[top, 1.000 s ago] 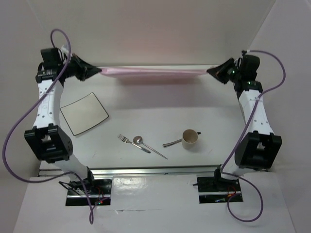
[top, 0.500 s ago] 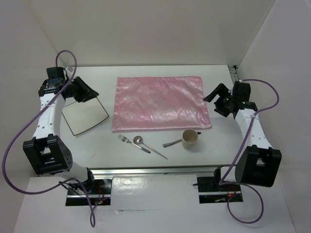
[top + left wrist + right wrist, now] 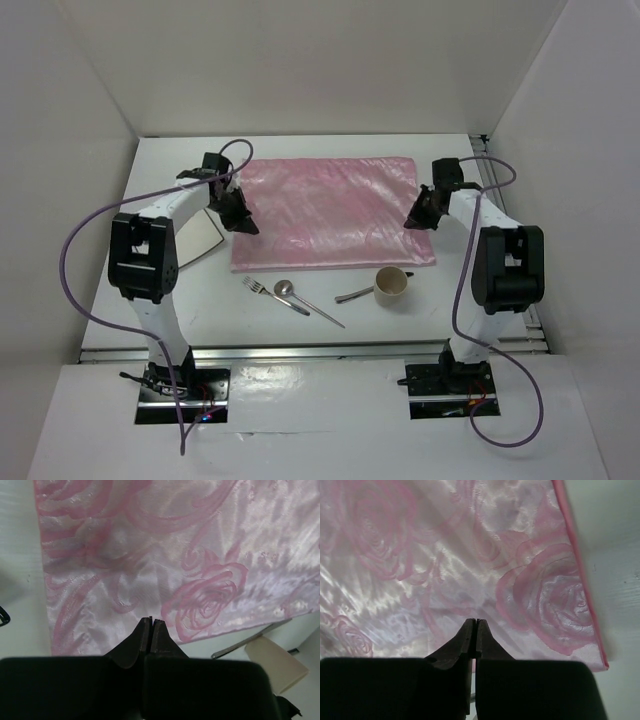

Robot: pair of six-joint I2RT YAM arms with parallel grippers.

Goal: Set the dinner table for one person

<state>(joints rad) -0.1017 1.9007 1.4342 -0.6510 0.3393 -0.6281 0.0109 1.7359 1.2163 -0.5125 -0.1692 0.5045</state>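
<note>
The pink rose-patterned cloth [image 3: 330, 212] lies spread flat on the white dinner table [image 3: 440, 312]. My left gripper [image 3: 249, 228] is shut, its tips low over the cloth's left edge; in the left wrist view the shut tips [image 3: 151, 621] sit over the cloth [image 3: 150, 555] with nothing between them. My right gripper [image 3: 409, 222] is shut over the cloth's right side; in the right wrist view its tips [image 3: 475, 621] are over the cloth [image 3: 445, 555] near its right hem. Whether the tips touch the cloth, I cannot tell.
In front of the cloth lie a fork [image 3: 258, 288], a spoon [image 3: 286, 291], another utensil [image 3: 352, 296] and a beige cup [image 3: 391, 285]. A white square plate [image 3: 202, 238] sits left of the cloth, partly hidden by my left arm.
The cloth, first held stretched in the air at the back, came down flat on the table. Both grippers then moved inward from the sides onto its left and right edges.
</note>
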